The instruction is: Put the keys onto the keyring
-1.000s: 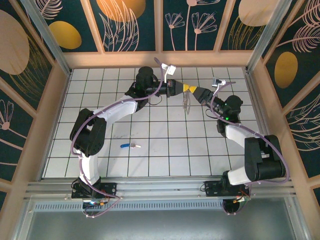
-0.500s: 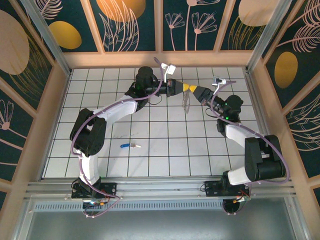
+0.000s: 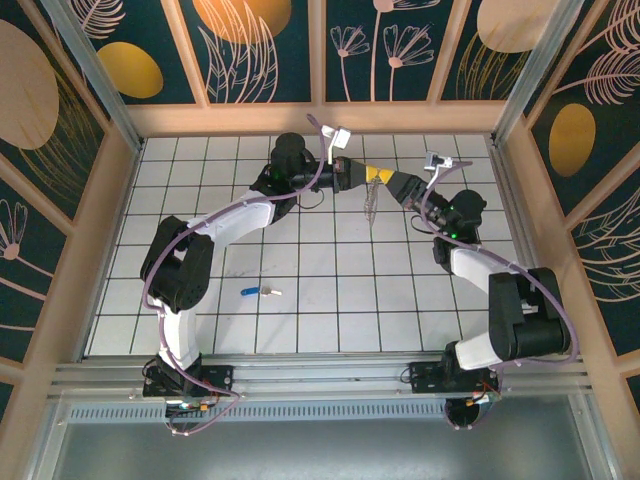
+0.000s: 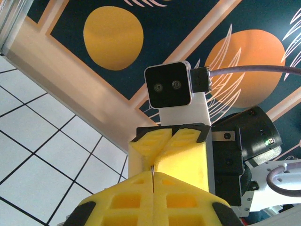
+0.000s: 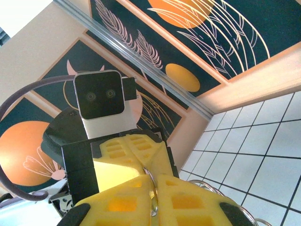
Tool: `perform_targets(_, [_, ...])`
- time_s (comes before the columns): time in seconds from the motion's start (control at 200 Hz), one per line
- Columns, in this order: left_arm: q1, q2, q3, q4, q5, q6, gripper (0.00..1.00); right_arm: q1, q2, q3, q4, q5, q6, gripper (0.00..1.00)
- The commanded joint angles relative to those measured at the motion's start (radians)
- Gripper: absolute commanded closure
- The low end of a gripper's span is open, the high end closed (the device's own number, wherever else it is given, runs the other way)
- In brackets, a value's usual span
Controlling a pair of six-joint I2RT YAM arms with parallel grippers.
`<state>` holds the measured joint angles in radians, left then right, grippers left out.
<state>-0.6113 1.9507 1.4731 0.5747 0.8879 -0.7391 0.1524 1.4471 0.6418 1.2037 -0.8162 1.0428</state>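
The keyring (image 3: 372,206) is pinched by the left jaws and the right jaws; the key (image 3: 260,292) is seen well apart from both.

Toward 12 o'clock the left gripper (image 3: 376,175) and right gripper (image 3: 384,179) met tip to tip. Both were clamped on the keyring (image 3: 372,206), which dangled beneath and barred passage. Around the key (image 3: 260,292) at 7 o'clock, table (image 3: 340,300) tiles lay open between the left arm (image 3: 180,270) and right arm (image 3: 520,310).
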Motion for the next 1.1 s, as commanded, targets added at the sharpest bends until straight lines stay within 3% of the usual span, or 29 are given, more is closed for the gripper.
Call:
perform_targets(0.0, [-0.010,0.016,0.006,0.054,0.043,-0.012,1.00,0.021,0.019,0.030,0.082,-0.045,0.024,0.85])
perform_targets(0.07, [-0.010,0.015,0.006,0.054,0.043,-0.010,1.00,0.021,0.021,0.030,0.079,-0.041,0.023,0.87])
perform_targets(0.205, [-0.010,0.016,0.007,0.053,0.043,-0.009,1.00,0.020,0.022,0.030,0.076,-0.038,0.020,1.00])
perform_targets(0.38, [-0.010,0.004,0.000,0.045,-0.001,-0.013,1.00,0.018,0.018,0.024,0.050,-0.019,0.008,1.00])
perform_targets(0.45, [-0.008,-0.017,-0.021,0.053,-0.048,-0.016,0.89,0.013,0.017,0.022,0.049,-0.007,0.013,1.00])
perform_targets(0.641, [-0.008,-0.096,-0.117,0.123,-0.190,-0.054,0.74,0.011,0.013,0.036,0.053,0.000,0.023,1.00])
perform_targets(0.836, [-0.008,-0.140,-0.248,0.280,-0.300,-0.154,0.67,0.012,0.003,0.047,0.058,0.026,0.041,1.00])
perform_targets(1.096, [-0.008,-0.102,-0.298,0.454,-0.325,-0.275,0.65,0.046,0.018,0.053,0.109,0.096,0.093,1.00])
